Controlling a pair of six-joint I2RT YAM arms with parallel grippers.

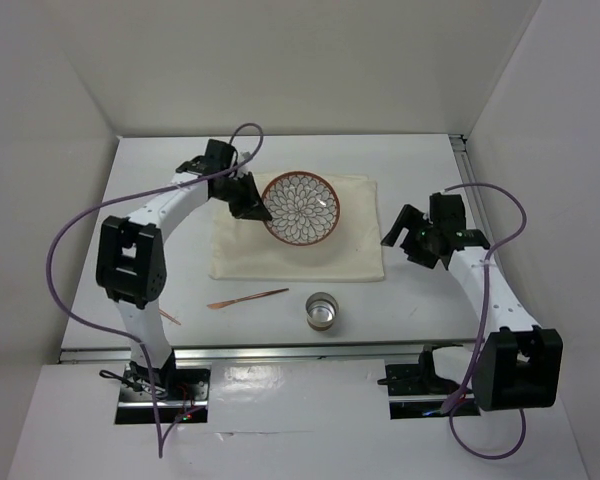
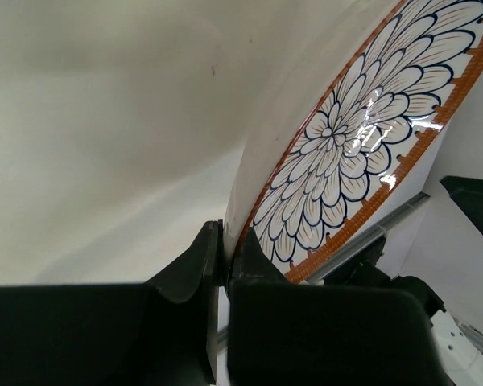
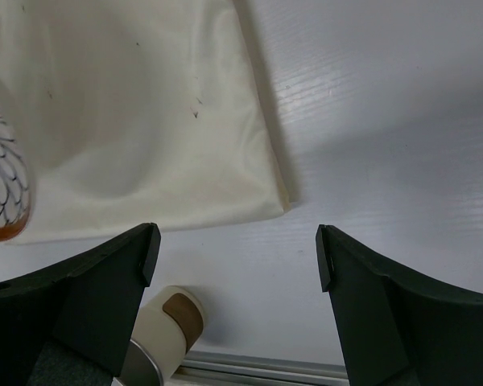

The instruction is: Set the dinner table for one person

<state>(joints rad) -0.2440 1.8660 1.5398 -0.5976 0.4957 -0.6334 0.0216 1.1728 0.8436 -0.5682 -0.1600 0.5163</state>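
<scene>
Cream fabric placemat (image 1: 310, 262) sits about mid-counter (image 1: 420, 170). That plain white counter fills the whole floor of the overhead view, running under both arms out to the white walls.

Left tool (image 2: 225, 259) is clamped on the left rim of the flower-pattern plate (image 1: 300, 207), one finger on each face, no gap showing in its wrist cam. From overhead the plate is over the far half of the placemat, but honestly I can't tell if it's resting on the cloth or held a bit off it. The wrist cam only gets a tilted slice of it and the rest runs out of frame.

Right tool (image 3: 237, 249) hangs over bare counter just right of the placemat, fingers spread wide with nothing between them. Its cam catches only a sliver of the plate's rim at the left edge.

Near side of the placemat there's a clear-looking cup (image 1: 322, 311). Left of it a thin copper-coloured utensil (image 1: 247, 298) lies flat, too small to say spoon or stick. Another short stick-like bit (image 1: 170, 316) lies by the left arm, partly hidden, no idea what it is.

The right wrist cam also shows a pale cylinder (image 3: 175, 318) with a brown patch, half cut off behind the finger on that view's left. Can't say for sure it's the same cup.
</scene>
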